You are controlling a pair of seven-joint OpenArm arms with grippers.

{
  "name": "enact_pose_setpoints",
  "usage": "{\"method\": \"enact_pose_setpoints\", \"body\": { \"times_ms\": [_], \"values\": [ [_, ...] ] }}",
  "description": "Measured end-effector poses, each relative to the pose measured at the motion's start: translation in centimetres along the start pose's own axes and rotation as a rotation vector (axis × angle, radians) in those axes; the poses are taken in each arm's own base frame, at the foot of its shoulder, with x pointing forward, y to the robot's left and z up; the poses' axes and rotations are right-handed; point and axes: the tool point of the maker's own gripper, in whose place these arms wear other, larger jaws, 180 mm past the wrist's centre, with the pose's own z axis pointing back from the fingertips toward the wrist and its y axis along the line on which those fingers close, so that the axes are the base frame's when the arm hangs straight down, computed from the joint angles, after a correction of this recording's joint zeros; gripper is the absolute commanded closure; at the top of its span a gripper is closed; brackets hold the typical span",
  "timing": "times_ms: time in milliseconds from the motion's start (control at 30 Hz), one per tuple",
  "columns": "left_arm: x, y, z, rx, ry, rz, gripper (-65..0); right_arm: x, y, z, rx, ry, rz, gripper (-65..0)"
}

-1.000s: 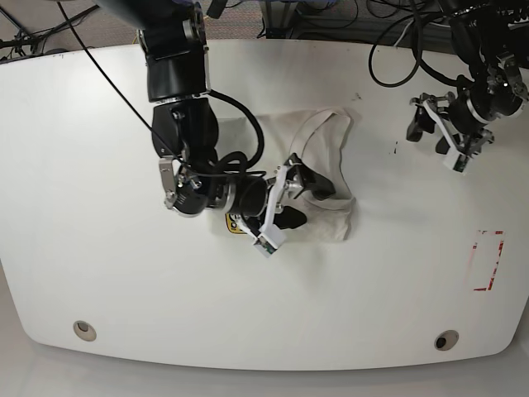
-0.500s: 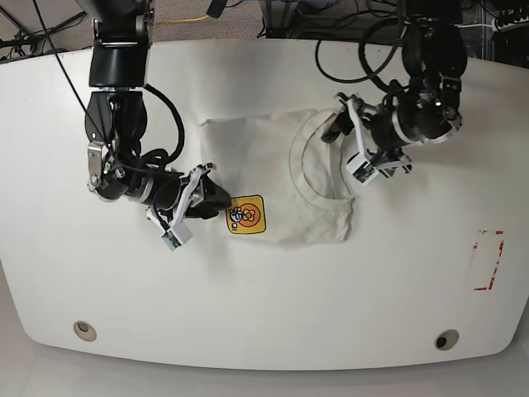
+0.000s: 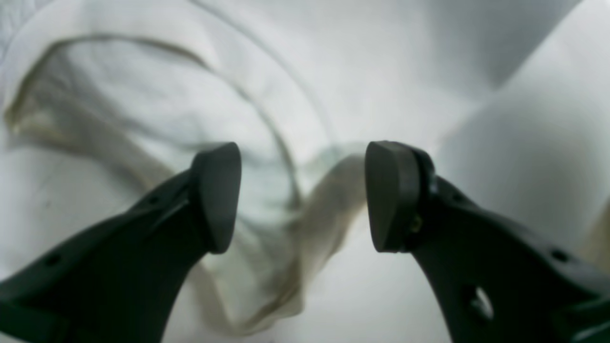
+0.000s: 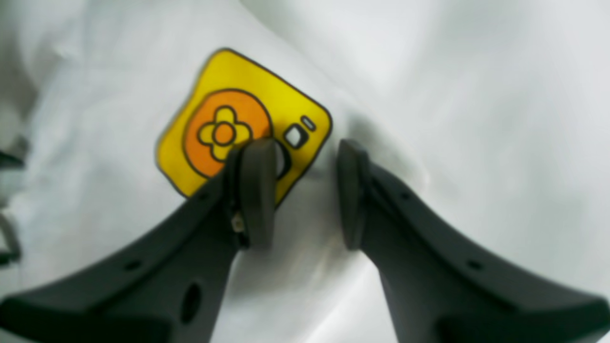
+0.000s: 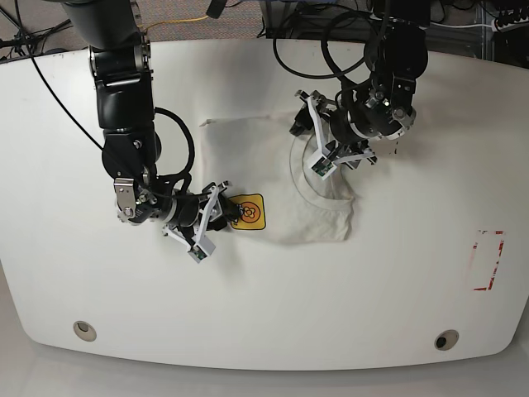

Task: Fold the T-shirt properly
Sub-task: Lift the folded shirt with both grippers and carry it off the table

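While left pincer (image 5: pixel 312 147) hovers agape, right pincer (image 5: pixel 221 222) nears T-shirt (image 5: pixel 273 165).

The T-shirt (image 5: pixel 281 178) is off-white and lies partly folded into a compact, wrinkled rectangle near the middle of the white table (image 5: pixel 372 306), a little toward its far edge. Its round ribbed collar (image 5: pixel 318 186) faces up on the right part of the cloth, with the neck opening loose and creased. A small yellow-orange square badge (image 4: pixel 243 126) with a flower drawing sits at the lower left corner of the folded cloth.
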Motion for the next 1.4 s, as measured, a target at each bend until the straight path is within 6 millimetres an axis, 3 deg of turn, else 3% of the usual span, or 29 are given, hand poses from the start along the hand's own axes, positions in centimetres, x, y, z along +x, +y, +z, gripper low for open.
{"method": "enact_pose_setpoints", "body": {
  "times_ms": [100,200,333,600,733,867,967,1067,1167,1333,1400],
  "values": [
    [-2.0,1.5,-0.5,0.029,0.070,-0.012,-38.3,-1.2,-0.7,0.2,-0.024,0.033,0.004,-20.3],
    [-1.1,3.8,-1.1,0.054,0.065,-0.049,-38.3,-2.4,-1.1,1.0,-0.039,0.043,0.017,-20.3],
    [-0.7,7.5,-1.5,0.107,0.076,-0.062,-38.3,-4.3,-0.1,1.9,-0.053,0.058,0.051,-20.3],
    [0.1,13.9,1.0,0.236,0.140,-0.129,-38.3,-6.9,6.2,1.7,-0.018,0.120,0.138,-20.3],
    [1.3,15.7,2.4,0.294,0.142,-0.159,-38.3,-7.1,9.3,0.7,-0.029,0.166,0.174,-20.3],
    [4.0,16.8,5.6,0.379,0.081,-0.179,-38.5,-6.2,12.4,-0.2,-0.027,0.187,0.191,-20.3],
    [5.2,17.0,6.8,0.431,0.061,-0.157,-38.5,-5.7,14.8,-1.4,-0.006,0.207,0.238,-20.3],
    [5.9,14.4,6.2,0.386,0.010,-0.158,-38.5,-4.8,17.4,-2.1,0.057,0.185,0.271,-20.3],
    [5.4,11.6,5.1,0.330,-0.004,-0.133,-38.5,-3.7,18.0,-1.5,0.078,0.143,0.263,-20.6],
    [5.2,8.3,3.2,0.269,-0.039,-0.025,-38.5,-1.0,12.9,2.6,-0.009,-0.005,0.156,-20.8],
    [5.2,7.4,2.7,0.265,-0.078,0.052,-38.9,-1.3,10.4,4.3,-0.047,-0.004,0.118,-20.8]
  ]
}}
